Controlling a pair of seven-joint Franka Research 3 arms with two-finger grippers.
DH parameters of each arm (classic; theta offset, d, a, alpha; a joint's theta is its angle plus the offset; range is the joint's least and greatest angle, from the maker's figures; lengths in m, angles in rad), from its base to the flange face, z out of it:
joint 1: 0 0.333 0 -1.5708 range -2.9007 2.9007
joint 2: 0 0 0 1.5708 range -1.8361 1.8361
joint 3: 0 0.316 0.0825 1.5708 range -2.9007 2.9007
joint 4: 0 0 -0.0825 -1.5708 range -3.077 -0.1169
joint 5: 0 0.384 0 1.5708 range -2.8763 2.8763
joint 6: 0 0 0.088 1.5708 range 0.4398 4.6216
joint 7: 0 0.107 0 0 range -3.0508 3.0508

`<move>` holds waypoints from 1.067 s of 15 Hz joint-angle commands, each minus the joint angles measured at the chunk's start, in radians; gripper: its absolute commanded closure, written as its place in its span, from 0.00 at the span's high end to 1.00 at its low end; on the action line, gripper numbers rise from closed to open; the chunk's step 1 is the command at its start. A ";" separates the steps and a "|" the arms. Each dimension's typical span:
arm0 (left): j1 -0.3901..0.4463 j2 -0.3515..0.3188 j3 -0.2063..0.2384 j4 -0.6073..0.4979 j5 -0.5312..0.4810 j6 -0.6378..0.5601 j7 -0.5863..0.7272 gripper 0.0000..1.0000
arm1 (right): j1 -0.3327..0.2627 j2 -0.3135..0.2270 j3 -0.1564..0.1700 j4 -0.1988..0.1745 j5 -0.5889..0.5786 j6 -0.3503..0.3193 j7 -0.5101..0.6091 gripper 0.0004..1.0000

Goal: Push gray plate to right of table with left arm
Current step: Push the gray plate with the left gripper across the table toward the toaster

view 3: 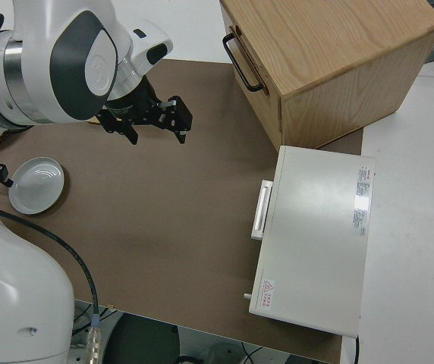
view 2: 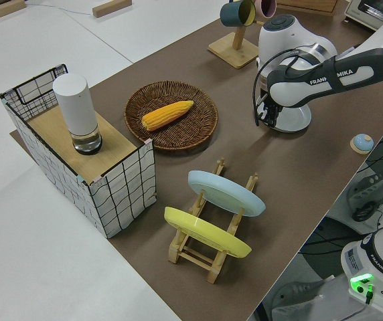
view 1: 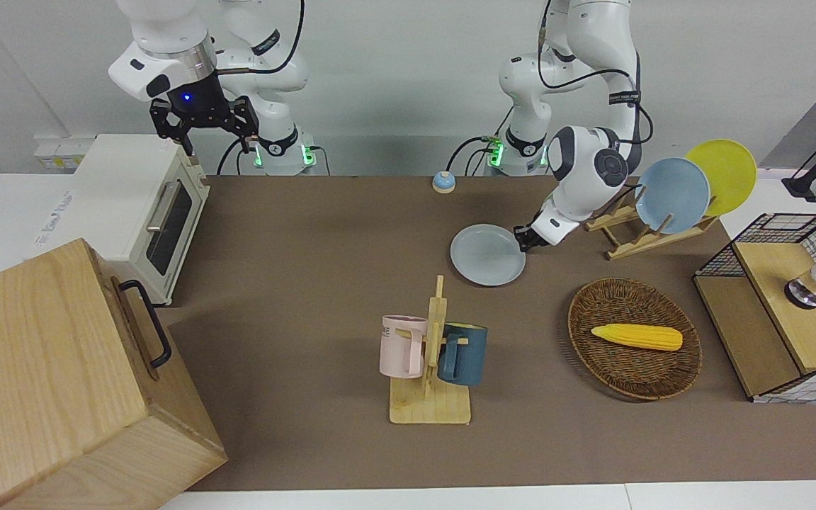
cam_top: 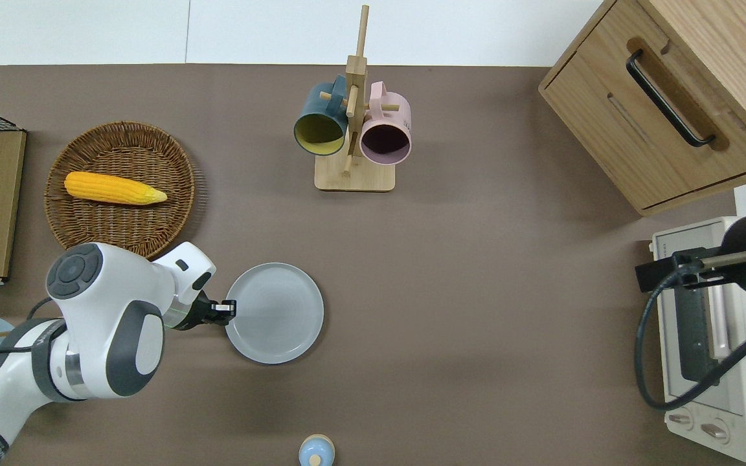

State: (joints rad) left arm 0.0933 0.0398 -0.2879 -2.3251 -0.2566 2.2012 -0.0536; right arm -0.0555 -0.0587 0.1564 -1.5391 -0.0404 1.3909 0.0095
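The gray plate [view 1: 487, 254] [cam_top: 274, 312] lies flat on the brown table [cam_top: 476, 291], nearer to the robots than the mug rack. My left gripper [view 1: 523, 241] [cam_top: 227, 309] is low at the table, shut, its tip touching the plate's rim on the side toward the left arm's end. In the left side view the left gripper [view 2: 265, 114] and arm hide most of the plate [view 2: 292, 122]. The plate also shows in the right side view [view 3: 36, 184]. My right gripper [view 1: 202, 131] [view 3: 152, 121] is open, empty and parked.
A mug rack [cam_top: 353, 129] with two mugs stands farther from the robots. A wicker basket [cam_top: 120, 220] holds corn. A plate rack [view 1: 652, 234], a wire crate [view 1: 783, 297], a bell [cam_top: 316, 451], a toaster oven [view 1: 146, 205] and a wooden cabinet [cam_top: 664, 97] ring the table.
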 commanded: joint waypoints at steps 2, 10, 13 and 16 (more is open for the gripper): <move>-0.128 -0.001 0.009 -0.007 -0.052 0.048 -0.126 0.00 | -0.001 -0.010 0.000 -0.004 0.002 -0.007 -0.008 1.00; -0.365 0.101 0.007 0.016 -0.096 0.232 -0.359 0.00 | -0.001 -0.010 0.000 -0.004 0.002 -0.007 -0.008 1.00; -0.405 0.134 -0.010 0.033 -0.128 0.282 -0.400 0.00 | -0.001 -0.010 0.000 -0.004 0.000 -0.007 -0.008 1.00; -0.437 0.144 -0.030 0.061 -0.130 0.305 -0.491 0.00 | -0.001 -0.010 0.000 -0.004 0.002 -0.007 -0.008 1.00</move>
State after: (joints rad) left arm -0.2892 0.1034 -0.3016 -2.3059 -0.3630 2.4411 -0.4561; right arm -0.0555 -0.0587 0.1564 -1.5391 -0.0404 1.3909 0.0095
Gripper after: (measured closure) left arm 0.982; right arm 0.004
